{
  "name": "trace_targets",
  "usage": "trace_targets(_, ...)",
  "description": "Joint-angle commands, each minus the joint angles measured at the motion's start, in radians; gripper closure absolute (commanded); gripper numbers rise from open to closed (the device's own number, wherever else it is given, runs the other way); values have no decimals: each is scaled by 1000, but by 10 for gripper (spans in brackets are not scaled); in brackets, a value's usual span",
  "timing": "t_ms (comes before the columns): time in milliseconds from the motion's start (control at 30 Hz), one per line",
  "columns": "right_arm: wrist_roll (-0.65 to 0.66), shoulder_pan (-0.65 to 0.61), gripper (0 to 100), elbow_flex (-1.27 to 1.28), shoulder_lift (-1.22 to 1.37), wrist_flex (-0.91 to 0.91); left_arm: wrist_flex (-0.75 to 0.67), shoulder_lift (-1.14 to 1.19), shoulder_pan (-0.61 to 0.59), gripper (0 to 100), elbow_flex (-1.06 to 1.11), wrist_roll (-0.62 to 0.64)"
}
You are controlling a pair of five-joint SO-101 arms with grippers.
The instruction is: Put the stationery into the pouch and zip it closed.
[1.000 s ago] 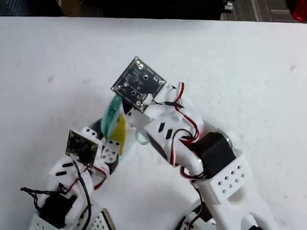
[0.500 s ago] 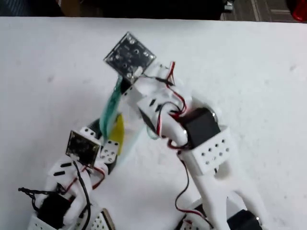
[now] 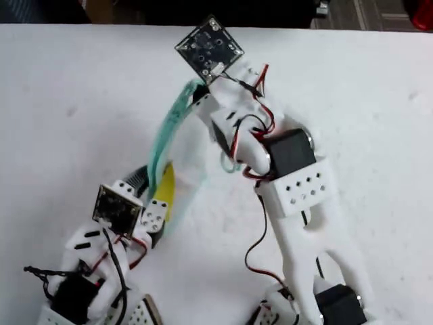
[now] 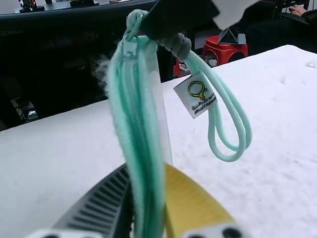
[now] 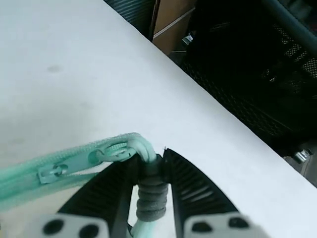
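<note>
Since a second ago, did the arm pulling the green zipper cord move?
Yes. The right gripper, shut on the pull cord, moved toward the table's far edge, stretching the pouch away from the left gripper.

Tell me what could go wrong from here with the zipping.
The right claw pinches the pull cord, not the slider; the cord may slip out. The left claw holds the pouch by one end only, so a hard pull might drag it free.
</note>
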Motion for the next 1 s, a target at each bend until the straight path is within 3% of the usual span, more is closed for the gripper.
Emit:
trace_targets(0, -12, 124, 981, -71, 30, -58, 43, -12, 15, 980, -49, -9)
trace_targets(167, -11, 189, 981, -129, 122, -105, 43, -12, 16, 980, -49, -40)
trace_targets(300, -14, 234, 981, -226, 217, -44, 43, -12, 16, 980, -49, -40)
trace_targets(467, -14, 234, 981, -304, 249, 42, 43, -12, 16, 980, -49, -40)
trace_targets(967, -12, 243, 981, -310, 295, 47, 43, -12, 16, 980, -52, -41)
